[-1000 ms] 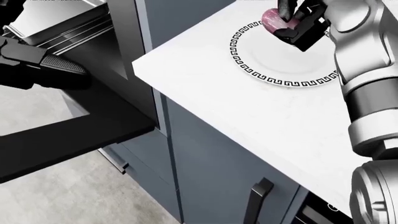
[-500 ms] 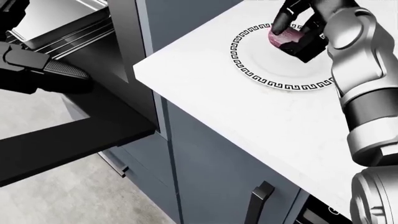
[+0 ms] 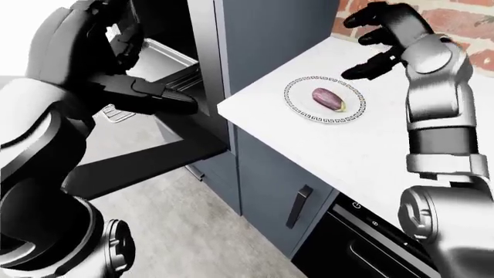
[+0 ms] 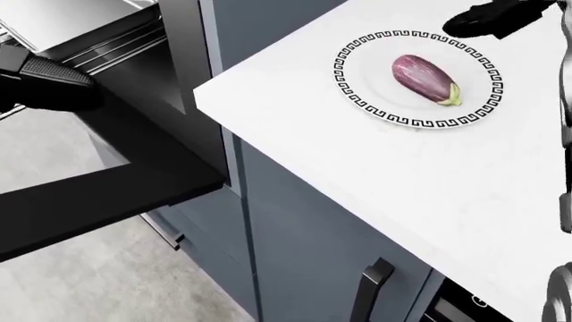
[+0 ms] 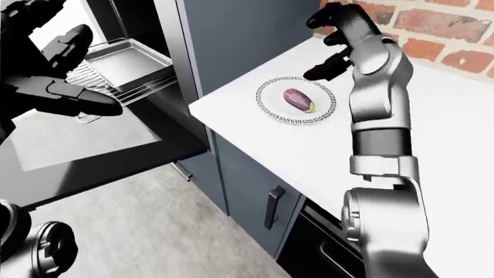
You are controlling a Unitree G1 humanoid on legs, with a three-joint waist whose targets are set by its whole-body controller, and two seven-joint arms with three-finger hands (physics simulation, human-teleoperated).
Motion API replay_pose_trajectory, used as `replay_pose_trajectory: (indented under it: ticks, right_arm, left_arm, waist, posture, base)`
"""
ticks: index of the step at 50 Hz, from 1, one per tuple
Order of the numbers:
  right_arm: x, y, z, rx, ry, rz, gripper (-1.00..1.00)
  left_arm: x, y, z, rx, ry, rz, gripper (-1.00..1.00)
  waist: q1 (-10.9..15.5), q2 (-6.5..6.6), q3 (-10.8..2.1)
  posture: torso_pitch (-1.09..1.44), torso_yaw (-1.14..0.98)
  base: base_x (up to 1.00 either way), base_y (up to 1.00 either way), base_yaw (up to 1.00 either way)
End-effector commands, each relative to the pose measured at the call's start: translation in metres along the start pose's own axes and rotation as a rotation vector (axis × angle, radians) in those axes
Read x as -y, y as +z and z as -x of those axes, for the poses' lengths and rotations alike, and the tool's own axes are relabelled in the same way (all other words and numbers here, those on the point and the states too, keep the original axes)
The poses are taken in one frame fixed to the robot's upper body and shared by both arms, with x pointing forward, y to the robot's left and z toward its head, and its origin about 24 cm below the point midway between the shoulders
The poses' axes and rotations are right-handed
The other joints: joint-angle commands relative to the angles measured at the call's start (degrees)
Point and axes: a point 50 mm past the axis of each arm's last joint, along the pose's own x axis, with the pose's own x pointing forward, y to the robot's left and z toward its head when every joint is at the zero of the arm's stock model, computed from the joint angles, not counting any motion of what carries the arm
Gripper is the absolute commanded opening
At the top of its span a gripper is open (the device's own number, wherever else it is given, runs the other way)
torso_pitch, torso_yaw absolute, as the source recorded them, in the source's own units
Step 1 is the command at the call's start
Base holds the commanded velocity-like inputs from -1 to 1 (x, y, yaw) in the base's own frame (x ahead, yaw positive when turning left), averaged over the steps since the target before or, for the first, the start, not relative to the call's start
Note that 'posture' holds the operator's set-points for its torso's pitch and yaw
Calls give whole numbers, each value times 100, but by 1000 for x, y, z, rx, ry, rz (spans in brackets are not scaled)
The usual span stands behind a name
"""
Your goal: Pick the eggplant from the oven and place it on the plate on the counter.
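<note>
While your right hand (image 3: 380, 36) hangs in the upper right of the left-eye view, its black fingers (image 3: 361, 70) are spread and grip nothing — it sits clear above the plate (image 3: 351, 109), not touching it. In the head view only the fingertips show, at the top right edge.

Your eggplant (image 4: 426, 78) lies on its side on the plate, roughly centred inside the black key-pattern rim, green stem end pointing to the lower right of the head view. Nothing else touches it.

That plate rests on the white counter (image 4: 384, 168), near the counter's corner at the upper middle of the head view. Red brick wall (image 5: 432, 26) sits behind it in the top right of the right-eye view.

Your left hand (image 5: 65, 72) is at the left of the right-eye view, fingers extended and loose, holding nothing — it hovers by the open oven door (image 4: 98, 201), which hangs down across the lower left of the head view. Can't tell whether the hand touches the door.

Inside the oven opening, upper left of the right-eye view, a metal tray (image 5: 127, 58) sits on a wire rack (image 5: 143, 84) pulled partway out.

Below the counter: blue-grey cabinet (image 4: 304, 255) with a black handle (image 4: 368, 285). Grey floor (image 4: 125, 282) at the bottom left.
</note>
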Motion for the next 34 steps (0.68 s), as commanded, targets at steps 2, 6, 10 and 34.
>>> replay_pose_trajectory:
  ticks: [2,6,10,34]
  right_arm:
    - [27,8,18,58,-50,-16,39]
    - [49,5,51,95,-82,19,46]
    - [76,7,86,133,-126,61,58]
    - [141,-7,250,251,-302,239,100]
  left_arm:
    - [-10,17,8,77,42,-3,100]
    - [-23,22,17,104,82,8,100]
    - [-38,28,27,128,133,13,100]
    - [-70,50,98,262,338,-19,100]
  waist:
    - [-1,-11,-166]
    - [1,-35,-152]
    - [-1,-29,-134]
    - [-80,-98,61]
  posture:
    - [3,0]
    - [3,0]
    - [3,0]
    - [3,0]
  base:
    - [0,0,0]
    - [0,0,0]
    - [0,0,0]
    - [0,0,0]
